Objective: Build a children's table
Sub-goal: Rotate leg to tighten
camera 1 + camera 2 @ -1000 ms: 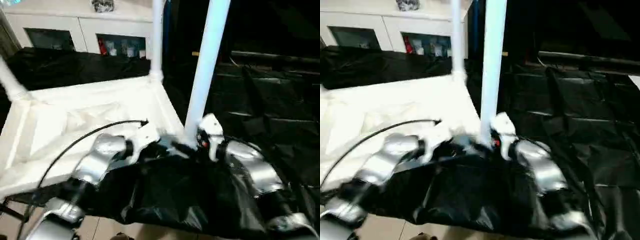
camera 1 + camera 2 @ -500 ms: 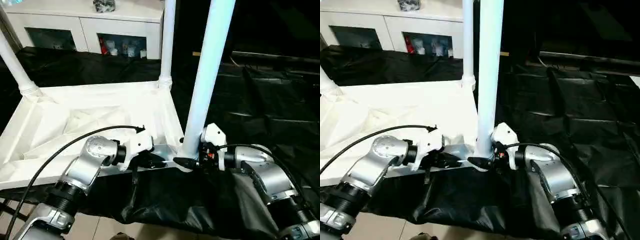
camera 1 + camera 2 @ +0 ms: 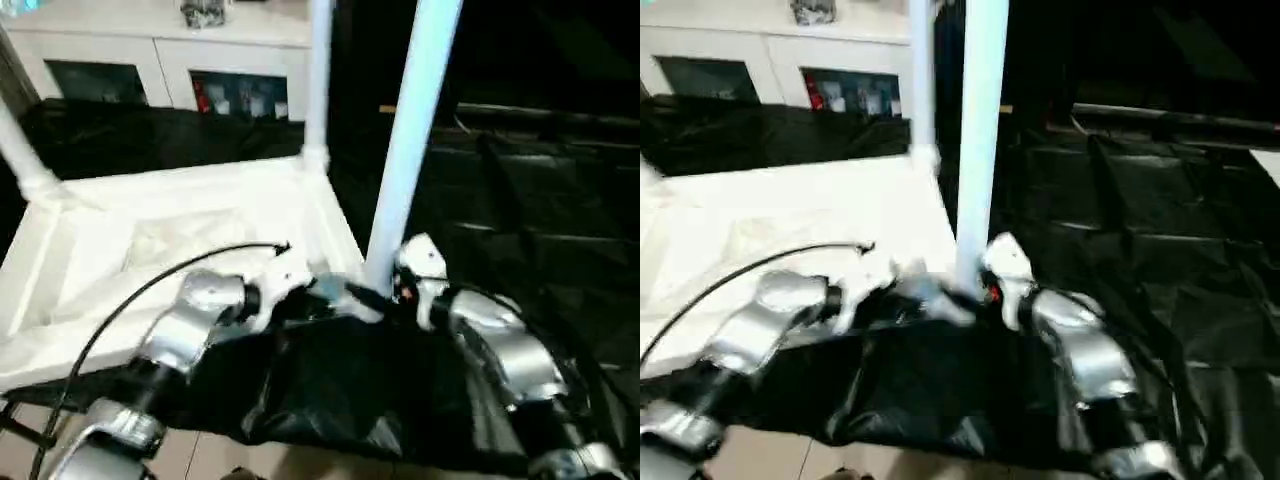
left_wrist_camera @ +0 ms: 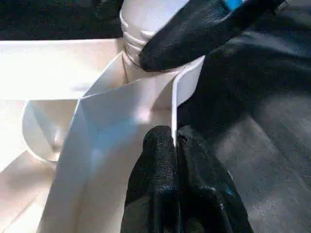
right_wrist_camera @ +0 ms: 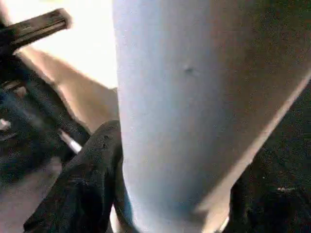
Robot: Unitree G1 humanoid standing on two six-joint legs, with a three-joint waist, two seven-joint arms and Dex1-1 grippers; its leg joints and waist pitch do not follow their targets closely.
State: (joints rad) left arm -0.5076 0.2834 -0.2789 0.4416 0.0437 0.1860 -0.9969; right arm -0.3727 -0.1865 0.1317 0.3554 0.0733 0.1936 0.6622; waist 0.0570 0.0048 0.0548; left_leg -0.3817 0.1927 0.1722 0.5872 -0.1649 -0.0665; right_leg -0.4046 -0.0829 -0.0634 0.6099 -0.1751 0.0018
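The children's table lies upside down on black sheeting, its white top [image 3: 150,230] showing the ribbed underside. Three white legs stand upright in corner sockets: the near right one [image 3: 405,150], a far one [image 3: 318,80] and one at the left [image 3: 20,150]. My left gripper [image 4: 174,138] is shut on the thin raised rim [image 4: 182,82] beside the near right corner. My right gripper [image 3: 375,298] grips the base of the near right leg [image 5: 184,97], with one finger [image 5: 92,170] pressed on each side. One of its fingertips [image 4: 194,34] rests against the leg just above the socket.
A white cabinet [image 3: 160,40] with glass doors stands behind the table. Crumpled black sheeting [image 3: 520,200] covers the surface to the right and hangs over the near edge. A black cable [image 3: 150,285] arcs over my left forearm. Bare floor [image 3: 200,460] shows below.
The head camera has shifted and the picture shakes. Both arms stay at the near right corner, the left still on the rim and the right still at the base of the leg.
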